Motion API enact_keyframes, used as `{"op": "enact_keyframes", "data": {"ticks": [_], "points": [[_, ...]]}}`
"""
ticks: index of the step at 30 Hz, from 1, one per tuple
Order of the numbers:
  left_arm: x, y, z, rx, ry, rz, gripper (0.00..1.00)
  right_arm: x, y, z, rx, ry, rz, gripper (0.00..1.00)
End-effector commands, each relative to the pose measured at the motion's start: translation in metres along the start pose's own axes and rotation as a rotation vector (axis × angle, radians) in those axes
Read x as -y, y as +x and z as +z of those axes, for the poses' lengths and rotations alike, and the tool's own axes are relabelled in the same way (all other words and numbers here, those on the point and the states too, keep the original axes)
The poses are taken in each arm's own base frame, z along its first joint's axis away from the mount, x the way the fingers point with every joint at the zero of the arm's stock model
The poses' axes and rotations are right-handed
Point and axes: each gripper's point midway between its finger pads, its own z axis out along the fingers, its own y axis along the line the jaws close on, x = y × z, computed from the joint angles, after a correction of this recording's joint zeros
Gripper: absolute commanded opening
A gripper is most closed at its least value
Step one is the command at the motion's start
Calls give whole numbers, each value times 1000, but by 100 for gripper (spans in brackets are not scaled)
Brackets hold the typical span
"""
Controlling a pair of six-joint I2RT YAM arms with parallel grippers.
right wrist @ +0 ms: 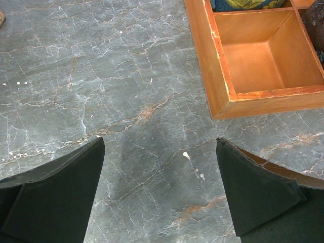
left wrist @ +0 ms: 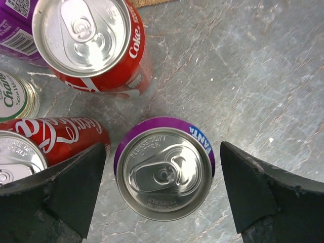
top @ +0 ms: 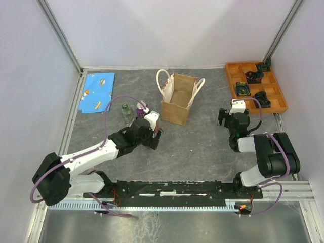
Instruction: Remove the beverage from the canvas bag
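Note:
The tan canvas bag stands upright and open at the back middle, with cream loop handles; only pale lining shows inside. My left gripper is to its left and nearer. In the left wrist view the left gripper is open, its fingers on either side of an upright purple Fanta can, with a gap on each side. Two red Coke cans and another purple can stand close by. My right gripper is open and empty over bare table.
An orange compartment tray with dark items sits at the back right, close to the right gripper. A glass bottle and a purple can stand left of the bag. A blue cloth lies at the back left.

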Motion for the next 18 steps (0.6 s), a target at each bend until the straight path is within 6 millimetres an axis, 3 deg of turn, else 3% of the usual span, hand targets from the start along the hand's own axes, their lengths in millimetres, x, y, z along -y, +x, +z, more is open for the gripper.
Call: {"op": "enact_keyframes", "data": {"ticks": [1,5,9,14,18], "points": [[3,-49,-10,142,-1,-23,99,1,-18,6,50,0,-4,99],[4,-61,-20,174,8,-42,99,1,-18,6,49,1,-3,99],[-1,-88,-44,256,-3,-82,99,0,-18,6,49,-1,-3,99],[-33,-129,-89,387,-141,-134,99,0,-18,5,49,-1,-3,99],[-69,-149,-115,441,-309,-137,99,0,-18,6,49,-2,-3,99]]}}
